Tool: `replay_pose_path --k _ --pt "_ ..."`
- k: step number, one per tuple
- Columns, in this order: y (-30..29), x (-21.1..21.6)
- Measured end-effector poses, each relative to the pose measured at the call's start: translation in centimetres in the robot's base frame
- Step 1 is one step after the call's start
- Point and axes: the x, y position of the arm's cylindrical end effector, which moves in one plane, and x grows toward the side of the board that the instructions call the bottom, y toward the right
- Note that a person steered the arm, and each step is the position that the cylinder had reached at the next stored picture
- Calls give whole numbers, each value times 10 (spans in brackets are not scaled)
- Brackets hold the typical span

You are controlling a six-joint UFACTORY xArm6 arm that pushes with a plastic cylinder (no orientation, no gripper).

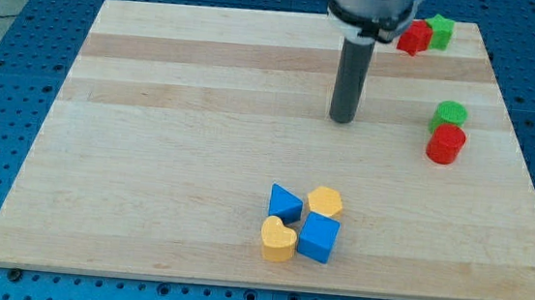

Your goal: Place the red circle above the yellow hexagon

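Currently my tip (343, 119) rests on the pale wooden plank counter (180, 152), in the far half, a little toward the view's right of centre. The tool is a plain dark rod hanging from the arm's grey housing; it has nothing to open or close, and it touches no block.

The red circle, a short red cylinder block (446, 144), sits near the counter's right edge, well apart from my tip on the view's right and slightly lower. A green cylinder block (450, 114) stands just behind it, touching or nearly so; the contact is hard to judge.

The yellow hexagon block (325, 201) lies close to the counter's near edge, roughly below my tip and well apart from it. It belongs to a tight cluster of four: a blue triangular block (284, 204) just to its left, a blue cube block (319, 238) just below it, and a yellow heart-shaped block (278, 238) at the cluster's lower left, beside the cube. All four look to be touching or nearly touching their neighbours.

Near the counter's far right corner sit two more blocks side by side: a red block (414, 37), shape unclear and partly behind the arm's housing, and a green block (440, 31) on its right, shape also unclear.

The red circle lies up and to the right of the yellow hexagon, well apart from it.
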Motion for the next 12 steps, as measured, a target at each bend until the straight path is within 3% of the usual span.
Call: replay_pose_path --k 3,4,12 --pt "137 -17" --pt "148 -10" --pt "137 67"
